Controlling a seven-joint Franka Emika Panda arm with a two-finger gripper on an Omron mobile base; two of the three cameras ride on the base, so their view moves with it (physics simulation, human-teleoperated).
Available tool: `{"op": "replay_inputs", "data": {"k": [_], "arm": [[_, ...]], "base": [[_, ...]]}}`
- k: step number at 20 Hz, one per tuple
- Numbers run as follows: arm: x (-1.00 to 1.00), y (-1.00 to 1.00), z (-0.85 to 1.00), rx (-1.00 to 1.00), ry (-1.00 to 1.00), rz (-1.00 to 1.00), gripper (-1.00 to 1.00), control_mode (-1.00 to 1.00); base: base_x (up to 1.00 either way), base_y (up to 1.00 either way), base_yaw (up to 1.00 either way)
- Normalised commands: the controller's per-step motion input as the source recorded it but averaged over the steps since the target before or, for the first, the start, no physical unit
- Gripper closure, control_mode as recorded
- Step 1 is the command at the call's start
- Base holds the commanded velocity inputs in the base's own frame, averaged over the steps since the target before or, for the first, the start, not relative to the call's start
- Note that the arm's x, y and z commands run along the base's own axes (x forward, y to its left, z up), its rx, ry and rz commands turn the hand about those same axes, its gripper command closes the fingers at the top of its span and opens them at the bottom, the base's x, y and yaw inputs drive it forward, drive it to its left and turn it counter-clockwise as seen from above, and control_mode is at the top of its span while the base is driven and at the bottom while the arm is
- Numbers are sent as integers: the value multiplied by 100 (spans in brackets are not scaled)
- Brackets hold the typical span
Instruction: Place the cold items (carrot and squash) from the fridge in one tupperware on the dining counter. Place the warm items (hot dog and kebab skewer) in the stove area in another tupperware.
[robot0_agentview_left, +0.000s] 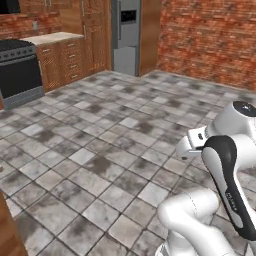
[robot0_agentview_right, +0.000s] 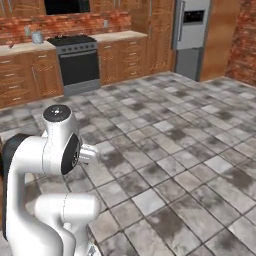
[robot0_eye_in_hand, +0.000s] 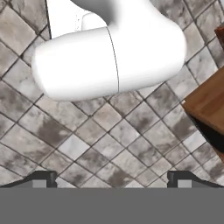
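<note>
My gripper (robot0_eye_in_hand: 113, 181) points down at the tiled floor, open, its two dark fingertips (robot0_eye_in_hand: 41, 179) set wide apart with nothing between them. The arm is folded close over its own base. The steel fridge (robot0_agentview_left: 125, 35) stands shut at the far side of the room, also seen from the other side as the fridge (robot0_agentview_right: 192, 35). The black stove (robot0_agentview_right: 77, 60) sits among wooden cabinets along the back wall. The carrot, squash, hot dog, kebab skewer and tupperware are out of view.
A wide grey tiled floor (robot0_agentview_left: 100, 145) lies between me and the fridge. A wooden counter corner (robot0_eye_in_hand: 210, 105) sits close beside the base, also at the near left as a wooden edge (robot0_agentview_left: 7, 230). Brick walls (robot0_agentview_left: 210, 40) close the room.
</note>
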Motion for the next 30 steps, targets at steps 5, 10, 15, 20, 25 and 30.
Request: {"op": "replay_inputs", "data": {"k": [5,10,15,20,25,30], "arm": [[0,0,0,0,0,0,-100,100],[0,0,0,0,0,0,-100,100],[0,0,0,0,0,0,-100,100],[0,0,0,0,0,0,-100,100],[0,0,0,0,0,0,-100,100],[0,0,0,0,0,0,-100,100]], "base": [[100,-36,42],[100,-46,37],[100,-51,32],[100,-44,27],[100,-29,23],[100,-8,20]]}}
